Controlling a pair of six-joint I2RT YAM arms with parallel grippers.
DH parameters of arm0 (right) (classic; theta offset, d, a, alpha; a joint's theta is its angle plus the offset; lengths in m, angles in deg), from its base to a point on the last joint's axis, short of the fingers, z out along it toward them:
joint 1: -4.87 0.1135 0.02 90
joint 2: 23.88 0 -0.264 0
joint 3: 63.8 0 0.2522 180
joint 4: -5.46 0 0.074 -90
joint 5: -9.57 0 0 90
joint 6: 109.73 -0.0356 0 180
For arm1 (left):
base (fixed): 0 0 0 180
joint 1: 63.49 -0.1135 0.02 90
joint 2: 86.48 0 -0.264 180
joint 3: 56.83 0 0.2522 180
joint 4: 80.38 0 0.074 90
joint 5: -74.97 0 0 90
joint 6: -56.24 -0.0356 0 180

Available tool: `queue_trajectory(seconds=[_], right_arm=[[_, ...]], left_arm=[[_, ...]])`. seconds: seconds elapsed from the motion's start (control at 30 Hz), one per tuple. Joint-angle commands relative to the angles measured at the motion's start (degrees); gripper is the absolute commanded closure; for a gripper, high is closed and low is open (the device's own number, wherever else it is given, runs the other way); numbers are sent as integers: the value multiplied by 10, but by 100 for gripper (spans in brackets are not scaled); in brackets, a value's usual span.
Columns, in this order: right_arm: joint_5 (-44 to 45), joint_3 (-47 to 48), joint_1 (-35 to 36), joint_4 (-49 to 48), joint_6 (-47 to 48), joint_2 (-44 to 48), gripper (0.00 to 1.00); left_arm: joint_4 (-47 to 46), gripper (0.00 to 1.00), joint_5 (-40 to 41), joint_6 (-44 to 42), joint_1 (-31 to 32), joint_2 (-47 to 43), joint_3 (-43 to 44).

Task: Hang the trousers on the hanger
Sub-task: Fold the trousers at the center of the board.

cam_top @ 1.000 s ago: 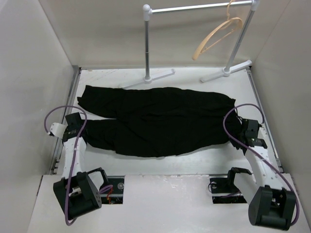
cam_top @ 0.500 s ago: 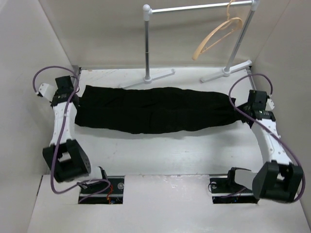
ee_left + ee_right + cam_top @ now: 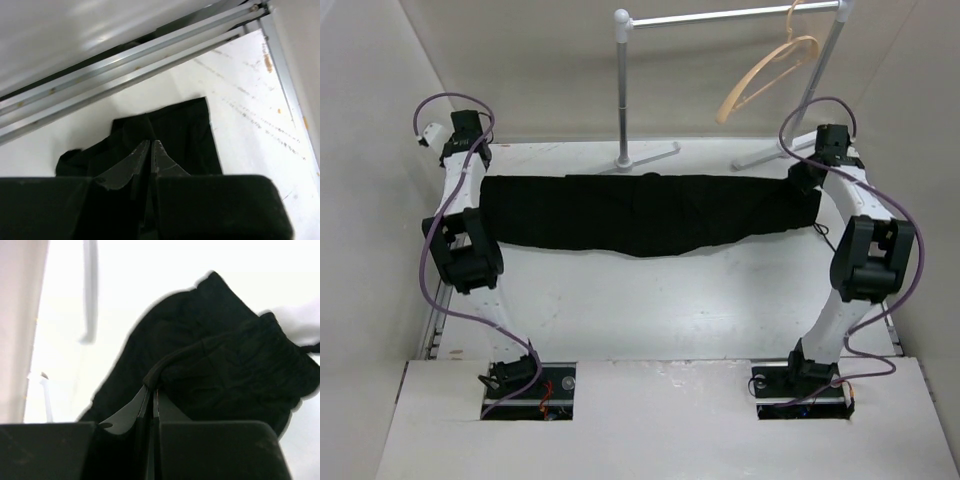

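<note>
The black trousers (image 3: 640, 212) lie folded lengthwise in a long band on the table, with only the edge in my two grippers held up. My left gripper (image 3: 480, 182) is shut on the trousers' left end, seen in the left wrist view (image 3: 150, 142) with black cloth (image 3: 170, 135) below it. My right gripper (image 3: 804, 180) is shut on the right end; in the right wrist view (image 3: 151, 388) a fold of cloth (image 3: 230, 365) sits pinched at its tips. The light tan hanger (image 3: 765, 75) hangs by its hook from the rail at the top right, above and behind the right end of the trousers.
The white rail stand has a left post (image 3: 623, 90) and a right post (image 3: 815, 85), with feet on the table at the back. White walls close in the table (image 3: 650, 300) on the left, back and right. A metal frame rail (image 3: 130, 60) runs along the left edge.
Both arms have risen and reached toward the back, folding the trousers' near side over onto the far side. The cloth has gone from lying flat to a folded band near the rail stand.
</note>
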Motion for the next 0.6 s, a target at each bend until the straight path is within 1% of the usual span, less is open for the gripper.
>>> queue_trajectory(seconds=[0.0,0.03,0.1,0.13,0.2,0.23,0.3,0.33,0.37,0.4,0.47,0.5,0.53,0.57], right_arm=[[29,105,-7,-3,14,-57,90],[30,127,-7,0,12,-81,86],[25,158,-2,-2,-1,-114,83],[24,172,-1,-4,-5,-126,77],[15,195,6,1,-4,-142,55],[9,195,9,2,-1,-140,47],[10,173,17,-4,16,-117,35],[14,154,18,-8,23,-100,33],[14,133,18,-14,26,-82,31],[13,100,18,-28,29,-55,30],[12,9,18,-73,29,11,29],[9,-40,18,-95,26,41,32],[7,-85,18,-113,19,70,41],[6,-119,17,-125,14,90,53]], left_arm=[[14,96,43,-24,-9,48,87],[15,95,41,-25,-7,66,101],[10,92,36,-29,-3,96,128],[6,87,31,-33,0,104,135],[-15,63,12,-40,4,110,139],[-19,52,1,-48,5,105,137],[-29,38,-6,-65,6,77,113],[-37,34,-11,-78,6,58,90],[-42,34,-16,-89,6,36,63],[-54,34,-23,-91,6,3,15],[-93,35,-40,-87,6,-78,-114],[-114,35,-50,-78,6,-119,-177],[-130,35,-59,-67,9,-158,-239],[-138,35,-67,-48,13,-192,-295]])
